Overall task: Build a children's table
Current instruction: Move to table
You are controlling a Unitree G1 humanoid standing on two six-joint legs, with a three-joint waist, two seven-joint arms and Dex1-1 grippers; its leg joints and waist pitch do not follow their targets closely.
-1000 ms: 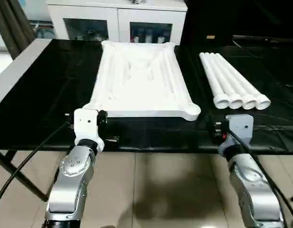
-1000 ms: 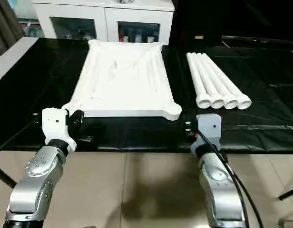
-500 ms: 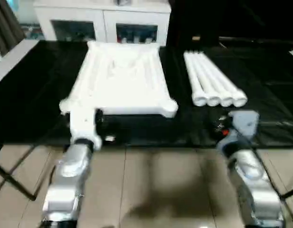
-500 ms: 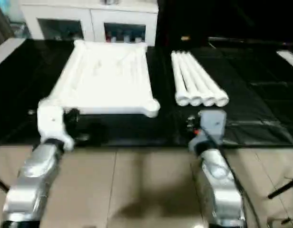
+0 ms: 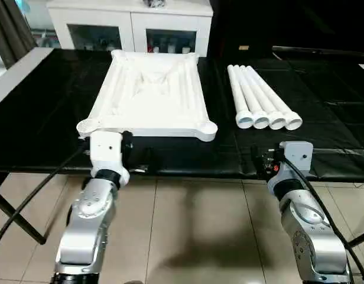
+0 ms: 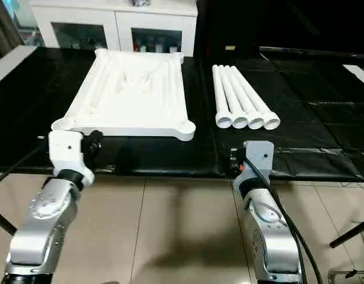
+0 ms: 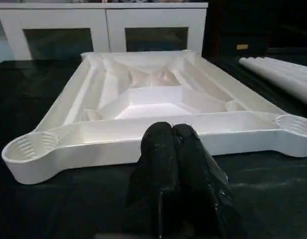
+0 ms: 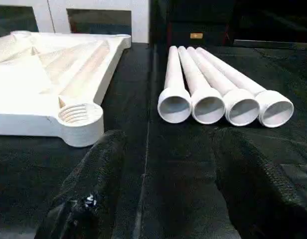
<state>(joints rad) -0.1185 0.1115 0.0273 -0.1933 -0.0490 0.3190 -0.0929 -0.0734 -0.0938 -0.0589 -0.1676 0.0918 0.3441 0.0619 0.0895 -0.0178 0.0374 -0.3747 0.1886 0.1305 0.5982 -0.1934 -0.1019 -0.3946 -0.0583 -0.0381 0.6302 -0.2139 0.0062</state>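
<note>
In front of me the white tabletop lies upside down on the black surface, its ribbed underside facing up and a round threaded socket at each corner. To its right my four white tapered legs lie side by side, touching, open wide ends toward me.

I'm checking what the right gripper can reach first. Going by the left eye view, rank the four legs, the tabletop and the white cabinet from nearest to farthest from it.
1. Four legs: just ahead of the right gripper, open ends toward it.
2. Tabletop: ahead and toward the robot's left, underside up.
3. White cabinet: beyond the far edge of the black work surface.
</note>
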